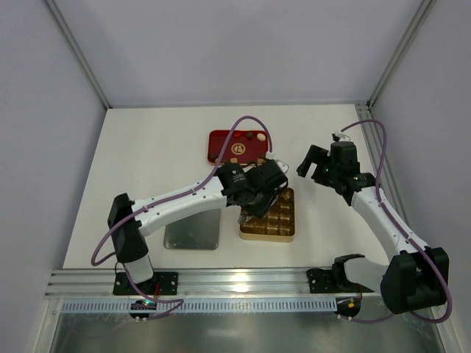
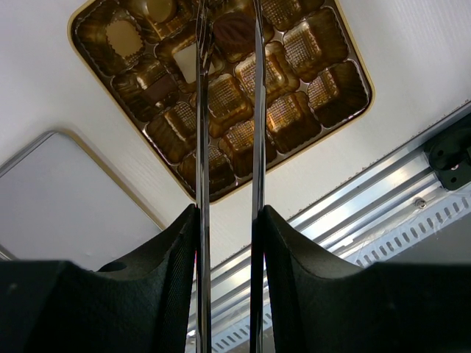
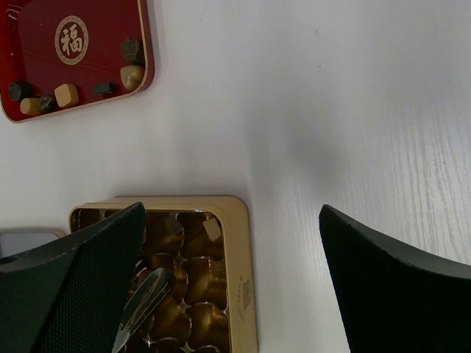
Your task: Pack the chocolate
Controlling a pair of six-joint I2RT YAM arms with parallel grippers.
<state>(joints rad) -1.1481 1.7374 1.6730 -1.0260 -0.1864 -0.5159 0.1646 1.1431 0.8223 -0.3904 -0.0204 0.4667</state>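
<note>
My left gripper (image 2: 229,22) carries two long thin metal blades (image 2: 202,147) on its fingers, standing parallel with a narrow gap between them. A dark brown chocolate piece (image 2: 234,33) shows in that gap near the tips, and I cannot tell whether the blades pinch it or it just lies in the cell below. Those tips hang over the gold plastic tray with square compartments (image 2: 338,84), which sits toward the bench's near edge, a little right of the middle. More chocolate lies in its cells, among it a pale square piece (image 2: 188,62) and a dark one (image 2: 159,88). Just left of it toward the near edge lies a flat grey rectangular plate (image 1: 191,234). Toward the far edge, at the middle, the red rectangular tray (image 3: 110,22) holds loose chocolate (image 3: 66,94), dark and light brown, spread along its sides. In the top view my left arm (image 1: 184,198) crosses in front of it and the purple cable (image 1: 246,119) arches over it. My right gripper (image 1: 312,166) is spread wide with nothing in it, hovering right of the gold tray, toward the right edge.
</note>
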